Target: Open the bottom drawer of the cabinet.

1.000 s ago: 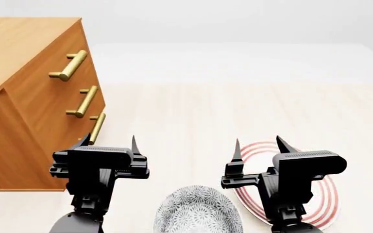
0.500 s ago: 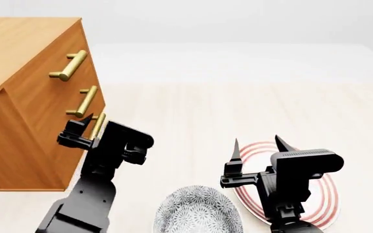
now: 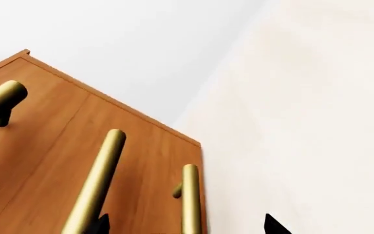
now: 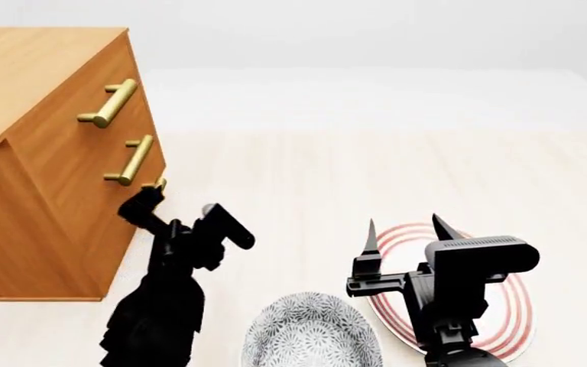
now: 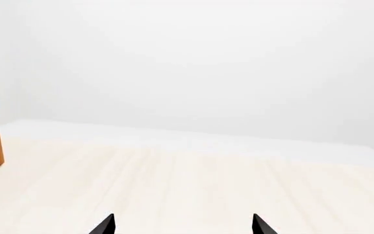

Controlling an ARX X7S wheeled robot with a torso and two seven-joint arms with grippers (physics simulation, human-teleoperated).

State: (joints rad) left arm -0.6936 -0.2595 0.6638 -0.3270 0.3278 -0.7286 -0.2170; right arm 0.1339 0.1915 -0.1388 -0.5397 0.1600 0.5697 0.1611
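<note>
cabinet (image 4: 43, 153): orange-brown wood chest at the far left of the head view, stood on the pale floor (image 4: 375, 176), drawer fronts faced right, three brass bar handles stacked.
top handle (image 4: 110, 103): highest on the front, untouched.
middle handle (image 4: 132, 160): below it, untouched.
bottom drawer (image 4: 131, 229): lowest of the three, front sat flush with the ones above, closed; its front mostly hidden behind the left arm.
bottom handle (image 4: 158, 183): only the upper end showed in the head view, just above the near fingertip; in the left wrist view it ran down to the frame edge between the two finger tips (image 3: 191, 200).
left gripper (image 4: 176, 208): tilted toward the cabinet front, jaws spread wide, one fingertip right at the bottom handle, the other out over the floor; held nothing, contact with the handle could not be told.
patterned bowl (image 4: 312, 332): grey-white, at the bottom edge, between the two arms.
right gripper (image 4: 406, 229): jaws parted, empty, hung over the plate, well apart from the cabinet.
striped plate (image 4: 503, 321): white with red rings, on the floor under the right gripper.
</note>
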